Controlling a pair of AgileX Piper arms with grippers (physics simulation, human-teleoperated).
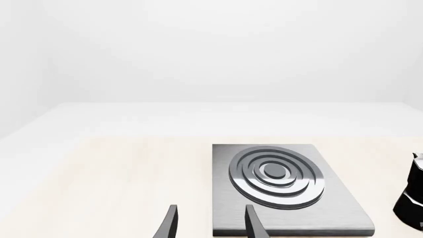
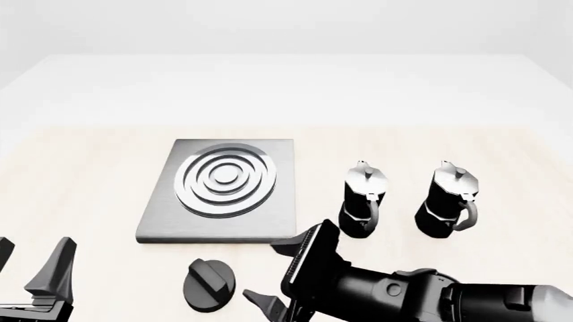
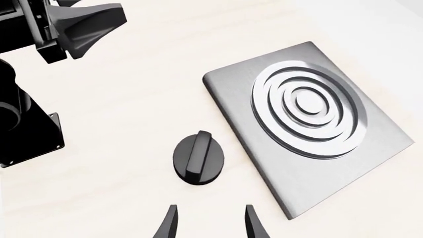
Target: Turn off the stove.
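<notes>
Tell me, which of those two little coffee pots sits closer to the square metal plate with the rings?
The left moka pot. In the front view it stands just right of the stove plate, while the other moka pot stands farther right.

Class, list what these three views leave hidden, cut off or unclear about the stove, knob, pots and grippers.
- Knob: no on/off marks show in the front or right wrist view, so its setting is unclear.
- Right gripper: front view, lower finger cut by the bottom edge.
- Left gripper: front view, cropped at the corner.
- Moka pot: left wrist view, cut by the edge.
- Stove plate: left wrist view, near edge partly behind a finger.
</notes>
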